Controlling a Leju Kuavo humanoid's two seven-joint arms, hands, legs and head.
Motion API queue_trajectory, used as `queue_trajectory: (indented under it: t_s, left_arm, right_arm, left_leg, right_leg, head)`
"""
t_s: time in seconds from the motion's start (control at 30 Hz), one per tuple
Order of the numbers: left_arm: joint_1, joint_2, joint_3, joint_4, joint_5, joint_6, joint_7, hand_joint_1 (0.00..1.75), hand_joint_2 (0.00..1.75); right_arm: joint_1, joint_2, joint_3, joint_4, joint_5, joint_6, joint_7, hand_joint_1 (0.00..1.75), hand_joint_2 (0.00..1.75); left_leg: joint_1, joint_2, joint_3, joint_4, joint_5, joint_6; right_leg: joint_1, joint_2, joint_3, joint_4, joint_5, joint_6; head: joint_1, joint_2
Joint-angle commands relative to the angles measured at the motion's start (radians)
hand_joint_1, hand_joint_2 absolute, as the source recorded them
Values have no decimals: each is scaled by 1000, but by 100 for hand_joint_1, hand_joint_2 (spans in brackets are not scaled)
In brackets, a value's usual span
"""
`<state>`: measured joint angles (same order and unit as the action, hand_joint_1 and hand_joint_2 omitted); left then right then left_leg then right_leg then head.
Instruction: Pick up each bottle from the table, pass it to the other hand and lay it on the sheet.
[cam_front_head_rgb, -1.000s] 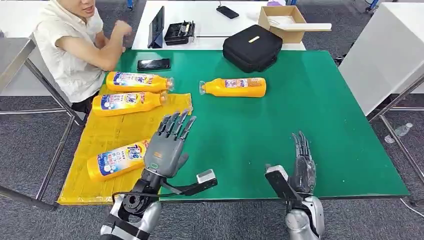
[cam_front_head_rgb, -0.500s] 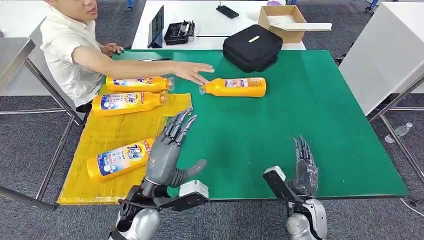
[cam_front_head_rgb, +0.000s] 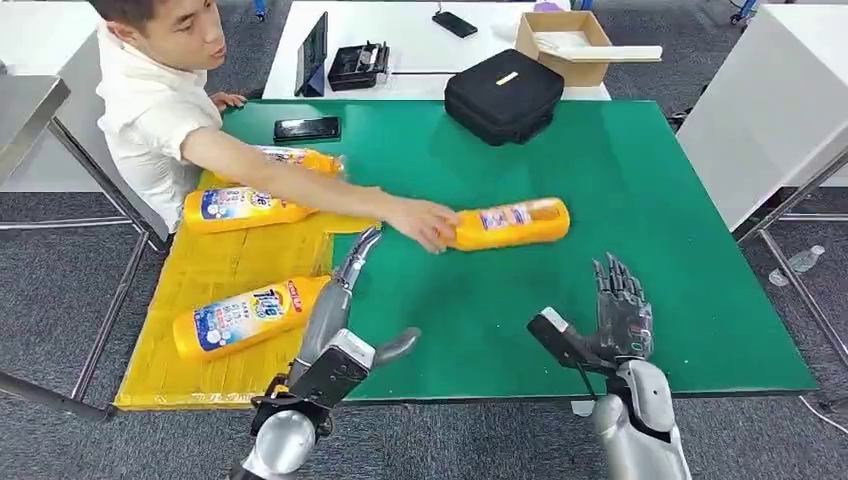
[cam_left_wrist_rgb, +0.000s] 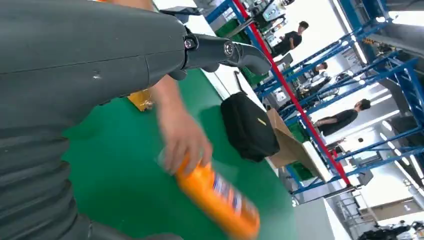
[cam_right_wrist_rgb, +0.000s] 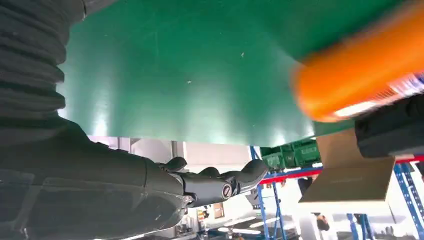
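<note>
An orange bottle (cam_front_head_rgb: 512, 223) lies on the green table (cam_front_head_rgb: 640, 180), with a person's hand (cam_front_head_rgb: 424, 222) on its cap end; it appears blurred as the bottle (cam_left_wrist_rgb: 220, 204) in the left wrist view and the bottle (cam_right_wrist_rgb: 360, 85) in the right wrist view. Three orange bottles lie on the yellow sheet (cam_front_head_rgb: 215, 275): one (cam_front_head_rgb: 245, 316) near me, one (cam_front_head_rgb: 236, 205) further back, one (cam_front_head_rgb: 300, 158) partly behind the person's arm. My left hand (cam_front_head_rgb: 345, 295) hovers open at the sheet's right edge. Near the front edge, my right hand (cam_front_head_rgb: 620, 318) is open, fingers up.
A black bag (cam_front_head_rgb: 504, 94) sits at the table's far side, a dark phone (cam_front_head_rgb: 307, 128) at the far left. The person leans in from the left. A white table behind carries a cardboard box (cam_front_head_rgb: 565, 45) and a black tray (cam_front_head_rgb: 359, 65).
The person reached across and dragged the loose bottle nearer and to the right. My left hand turned edge-on and dropped back; my right hand came down a little.
</note>
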<state>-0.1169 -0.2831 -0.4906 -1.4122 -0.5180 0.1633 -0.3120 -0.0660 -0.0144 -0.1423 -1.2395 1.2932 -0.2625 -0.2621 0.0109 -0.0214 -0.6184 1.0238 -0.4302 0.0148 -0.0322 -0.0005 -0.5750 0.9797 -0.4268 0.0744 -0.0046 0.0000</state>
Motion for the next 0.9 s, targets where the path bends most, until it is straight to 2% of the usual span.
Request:
queue_trajectory:
  t_s: [0.03, 0.23, 0.27, 0.4, 0.47, 0.9]
  left_arm:
    - [-26, -66, 6, 84, -27, 2, -2, 0, 175]
    - [-38, -66, -19, 102, -47, -1, -15, 0, 175]
    - [-39, -66, -20, 104, -48, -1, -16, 0, 175]
    - [-39, -66, -18, 103, -48, -1, -16, 0, 175]
    - [-39, -66, -18, 103, -48, -1, -16, 0, 175]
    - [-39, -66, -18, 103, -48, -1, -16, 0, 175]
  right_arm:
    - [-133, -60, 70, 227, 18, 17, 23, 0, 175]
    - [-184, -52, 151, 268, 39, 10, 35, 0, 175]
    - [-185, -49, 156, 267, 39, 11, 39, 0, 175]
    - [-183, -52, 156, 266, 38, 11, 40, 0, 175]
    - [-183, -52, 156, 266, 38, 11, 40, 0, 175]
    - [-183, -52, 156, 266, 38, 11, 40, 0, 175]
  left_leg:
    - [1, 2, 2, 0, -1, 0]
    - [1, 5, 3, 1, -2, 0]
    - [0, 2, 0, 0, -1, 0]
    - [1, 4, 3, 0, -2, 0]
    - [1, 1, 0, 0, 0, 0]
    - [1, 2, 1, 1, -1, 0]
  right_leg:
    - [1, 1, 2, -1, 0, -3]
    - [2, 4, 3, -1, 0, -4]
    - [1, 2, 0, 0, 0, -2]
    - [2, 2, 4, -1, 0, -6]
    - [1, 1, 0, 0, 0, -2]
    - [1, 1, 2, 0, -1, -3]
  head:
    - [0, 0]
    - [0, 0]
    - [0, 0]
    - [0, 0]
    - [0, 0]
    - [0, 0]
